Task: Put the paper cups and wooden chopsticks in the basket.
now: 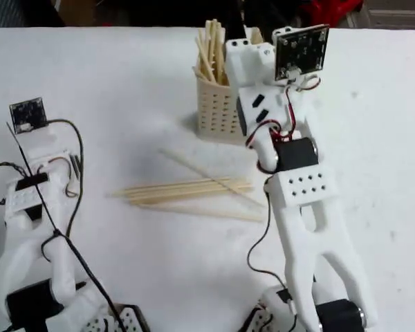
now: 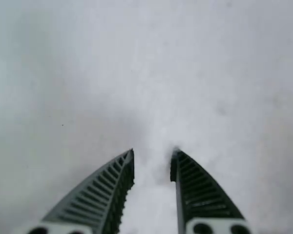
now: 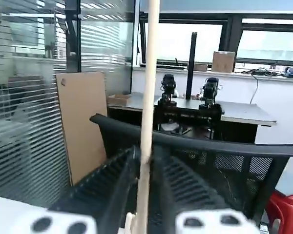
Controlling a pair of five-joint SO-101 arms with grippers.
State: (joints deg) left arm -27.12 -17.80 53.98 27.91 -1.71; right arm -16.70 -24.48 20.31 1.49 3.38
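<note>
right gripper point(image 3: 145, 155) is clamped on 1 pale wooden chopstick point(image 3: 149, 68), gripped upright between the ribbed black jaws. it is positioned at the white perforated plastic basket point(image 1: 218, 114) at the far side of the white table point(image 1: 124, 76); over it or just beside it cannot be told. a bunch of wooden sticks point(image 1: 211, 52) is stood in that basket. a loose bundle of chopsticks point(image 1: 187, 189) is laid flat near the basket, between the 2 arms. left gripper point(image 2: 153, 152) is parted slightly, nothing held, pointed at the table surface.
</note>
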